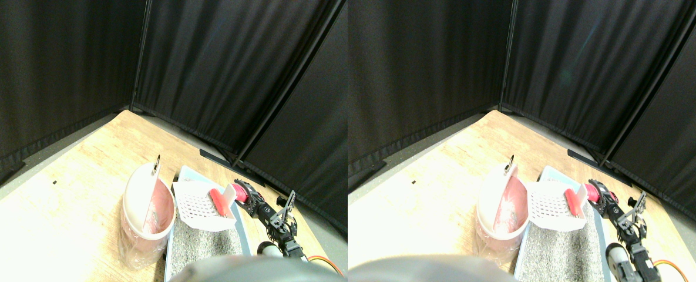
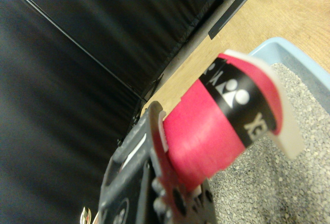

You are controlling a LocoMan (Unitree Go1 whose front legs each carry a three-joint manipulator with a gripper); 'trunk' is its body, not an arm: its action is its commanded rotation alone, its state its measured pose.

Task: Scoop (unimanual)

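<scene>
Black curtains are closing in the wooden floor on two sides, and on it a blue litter tray [image 1: 178, 176] is lying beside a pink-lined bin [image 1: 147, 211], the bin sitting at about nine o'clock of the tray and touching or nearly touching its rim. The right jaws [image 1: 246, 198] are reaching in from four o'clock and are gripping the scoop [image 1: 202, 205] by its thick red handle [image 1: 239, 192]; in the wrist view the red wrap [image 2: 206, 136] is sitting clamped against the dark jaw frame, with grey litter [image 2: 278, 182] spreading beneath. The scoop's long axis is running from the jaws toward nine or ten o'clock, its white slotted blade hanging over the tray's far end, just beside the bin's mouth. A small red piece [image 1: 221, 201] is resting in the blade. Judging from this, the load is waiting to be tipped, so the coming move is turning on carrying the blade farther toward nine o'clock, over the bin's rim.
</scene>
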